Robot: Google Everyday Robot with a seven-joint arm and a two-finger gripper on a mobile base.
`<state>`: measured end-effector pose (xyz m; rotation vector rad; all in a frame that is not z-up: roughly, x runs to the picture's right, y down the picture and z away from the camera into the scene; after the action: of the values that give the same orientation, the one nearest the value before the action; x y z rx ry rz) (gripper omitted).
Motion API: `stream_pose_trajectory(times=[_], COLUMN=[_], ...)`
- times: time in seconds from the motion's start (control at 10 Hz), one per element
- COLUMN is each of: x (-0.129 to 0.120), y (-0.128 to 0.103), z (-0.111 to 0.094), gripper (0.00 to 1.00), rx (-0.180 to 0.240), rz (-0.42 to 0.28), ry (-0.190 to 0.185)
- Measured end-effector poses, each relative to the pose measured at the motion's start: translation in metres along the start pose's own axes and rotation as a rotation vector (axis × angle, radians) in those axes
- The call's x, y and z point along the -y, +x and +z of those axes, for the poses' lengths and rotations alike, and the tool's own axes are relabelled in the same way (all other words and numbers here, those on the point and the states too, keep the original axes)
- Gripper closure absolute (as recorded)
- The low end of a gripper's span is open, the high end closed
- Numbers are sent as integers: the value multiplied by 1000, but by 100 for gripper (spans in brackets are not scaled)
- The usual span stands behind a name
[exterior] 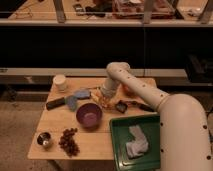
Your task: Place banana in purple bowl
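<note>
The purple bowl (89, 114) stands upright on the wooden table (95, 145), left of centre, showing its pinkish inside. Just behind its right rim lies the pale yellow banana (104, 102), mostly covered by my hand. My gripper (102, 98) is at the banana a little above the table and is shut. The white arm reaches in from the lower right, bending over the table's back half.
A green tray (120, 150) holding a white cloth (136, 141) fills the front right. A metal cup (44, 140) and grapes (69, 140) sit front left. A white cup (60, 82), blue pieces (76, 98) and a black object (121, 106) lie around the gripper.
</note>
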<state>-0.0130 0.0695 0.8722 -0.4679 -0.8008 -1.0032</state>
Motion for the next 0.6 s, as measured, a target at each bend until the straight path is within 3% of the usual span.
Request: stream_pose_trajectory(times=[0.3,0.4,0.6], x=[15,18,25], y=[-6,-8,-13], z=[-53,-73,-85], gripper=[100,96,78], rx=[-47,-61,-68], rz=[-42,-56,-80], ry=[47,58,57])
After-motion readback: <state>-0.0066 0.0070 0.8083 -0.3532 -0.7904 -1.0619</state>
